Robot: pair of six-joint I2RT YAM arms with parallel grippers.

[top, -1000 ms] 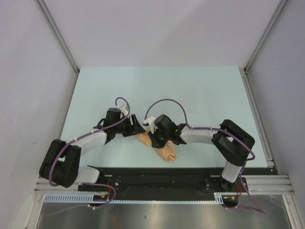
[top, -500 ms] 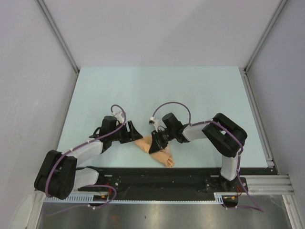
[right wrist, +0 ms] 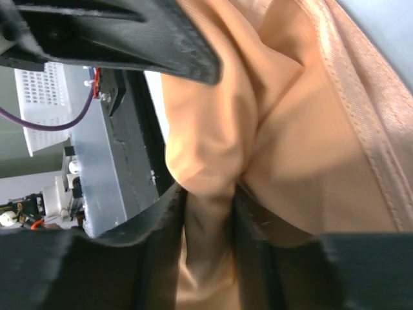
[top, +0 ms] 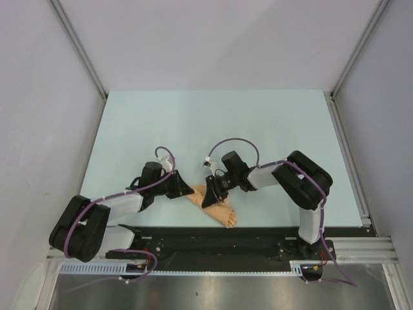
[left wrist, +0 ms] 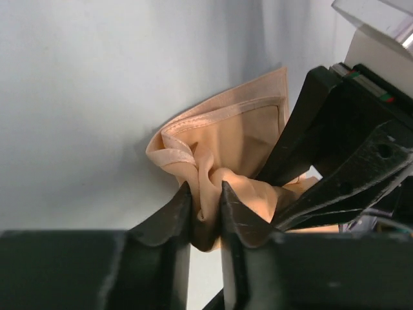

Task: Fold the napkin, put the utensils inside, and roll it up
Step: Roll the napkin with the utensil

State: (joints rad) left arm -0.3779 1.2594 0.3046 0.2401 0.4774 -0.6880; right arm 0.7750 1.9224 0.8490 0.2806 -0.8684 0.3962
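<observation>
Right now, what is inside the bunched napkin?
Only peach folds of the napkin show, pinched by the left gripper and the right gripper. No fork shows; the inside is covered by cloth.

Napkin (top: 218,206) is plain peach-tan orange with no print, a faint sheen and a same-colour stitched hem; table (top: 258,123) is flat pale mint-blue. Left arm (top: 122,203) and right arm (top: 265,175) are black with white-grey link covers and purple cables (top: 235,139); left gripper (left wrist: 206,210) and right gripper (right wrist: 208,213) are matte black. Walls (top: 39,97) are pale lavender-grey, base rail (top: 213,240) black, front strip (top: 213,290) brushed silver.
</observation>
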